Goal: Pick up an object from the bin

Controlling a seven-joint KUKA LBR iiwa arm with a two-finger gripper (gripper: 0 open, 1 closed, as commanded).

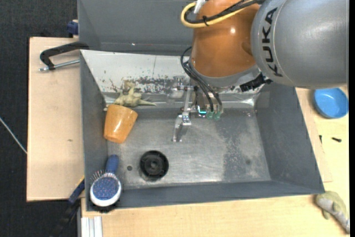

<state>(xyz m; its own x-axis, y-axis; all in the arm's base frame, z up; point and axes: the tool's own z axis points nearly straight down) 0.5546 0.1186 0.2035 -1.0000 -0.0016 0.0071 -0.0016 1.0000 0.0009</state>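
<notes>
My gripper [178,133] hangs below the orange wrist cover over the bare floor in the middle of the bin, nearer the back wall. An orange cup [119,122] lies on its side to the left of it, a good way off. A pale toy dinosaur [131,97] lies just behind the cup against the back wall. A black round cap-like thing [153,165] rests on the floor in front and to the left of the gripper. Nothing shows at the gripper's tip.
A brush with a blue handle and a round white-bristled head [105,188] lies in the front left corner. The arm and its orange cover hang over the back right of the bin. Bare floor lies to the right of the gripper.
</notes>
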